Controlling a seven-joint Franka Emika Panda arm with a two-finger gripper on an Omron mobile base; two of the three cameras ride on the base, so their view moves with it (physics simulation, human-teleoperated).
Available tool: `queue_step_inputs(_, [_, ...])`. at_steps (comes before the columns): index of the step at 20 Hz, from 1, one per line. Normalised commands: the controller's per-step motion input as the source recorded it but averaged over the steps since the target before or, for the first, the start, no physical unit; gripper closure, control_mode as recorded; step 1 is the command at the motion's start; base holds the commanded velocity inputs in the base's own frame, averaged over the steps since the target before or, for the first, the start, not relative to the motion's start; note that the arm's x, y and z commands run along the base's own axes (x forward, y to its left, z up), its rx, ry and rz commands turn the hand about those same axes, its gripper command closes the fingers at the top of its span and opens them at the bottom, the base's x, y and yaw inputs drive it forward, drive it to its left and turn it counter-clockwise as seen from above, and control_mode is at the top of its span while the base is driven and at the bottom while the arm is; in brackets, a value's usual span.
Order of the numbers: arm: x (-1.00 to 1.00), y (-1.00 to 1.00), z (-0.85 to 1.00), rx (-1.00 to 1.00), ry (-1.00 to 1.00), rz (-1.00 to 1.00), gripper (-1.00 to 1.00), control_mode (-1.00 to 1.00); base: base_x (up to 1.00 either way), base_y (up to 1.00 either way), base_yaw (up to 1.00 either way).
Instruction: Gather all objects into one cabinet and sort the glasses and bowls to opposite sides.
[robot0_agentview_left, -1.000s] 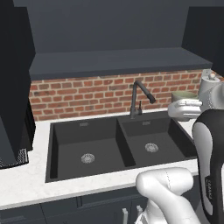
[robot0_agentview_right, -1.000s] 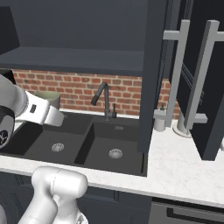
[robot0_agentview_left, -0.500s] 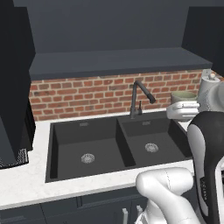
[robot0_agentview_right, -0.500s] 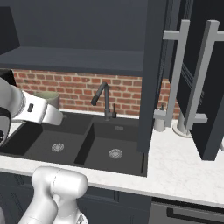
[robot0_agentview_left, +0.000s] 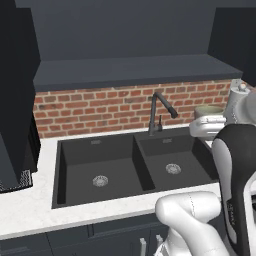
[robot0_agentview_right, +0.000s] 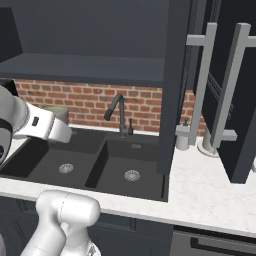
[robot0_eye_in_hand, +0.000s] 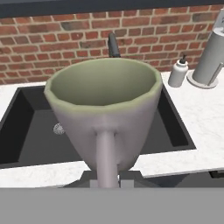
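we start with the small pale mug (robot0_eye_in_hand: 105, 105), the one with the olive-green rim: in the hand view it sits right in front of the camera, mouth up and tilted a little toward us, with its pale handle running down the middle of its near wall. so we read the fingers as clamped on the mug's handle, one on each side. the mug is up in the air over the sink (robot0_eye_in_hand: 26, 131), not resting on anything

from the left base view we see the same mug (robot0_agentview_left: 209, 110) as a green-rimmed shape just above the white hand, over the right end of the sink (robot0_agentview_left: 135, 167) and to the right of the black tap (robot0_agentview_left: 159, 112). from the right base view the mug (robot0_agentview_right: 54, 113) peeks out behind the white forearm (robot0_agentview_right: 42, 126), over the left end of the sink (robot0_agentview_right: 90, 165), left of the tap (robot0_agentview_right: 119, 114)

further out, the brick wall (robot0_agentview_left: 110, 110) runs behind the sink, under a dark shelf (robot0_agentview_left: 135, 70). on the white counter (robot0_agentview_right: 205, 185) right of the sink stand a small soap bottle (robot0_agentview_right: 183, 136) and a grey paper-towel holder (robot0_agentview_right: 207, 142), close together; in the hand view they are the bottle (robot0_eye_in_hand: 178, 72) and the holder (robot0_eye_in_hand: 210, 57). above them the wall cabinet's dark doors (robot0_agentview_right: 235, 100) hang open, with long silver bar handles (robot0_agentview_right: 204, 80)
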Motion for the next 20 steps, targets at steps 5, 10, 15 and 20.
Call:
queue_step_inputs(5, [0.00,0.00,0.00,0.00,0.04,0.00,1.00,1.00,0.00,0.00,0.00])
queue_step_inputs(10, [0.00,0.00,0.00,0.00,0.00,0.00,1.00,1.00,-0.54,-0.02,0.00])
queue_step_inputs(15, [0.00,0.00,0.00,0.00,0.00,0.00,1.00,1.00,-1.00,-0.12,0.00])
queue_step_inputs(20, [0.00,0.00,0.00,0.00,0.00,0.00,1.00,1.00,-1.00,-0.25,0.00])
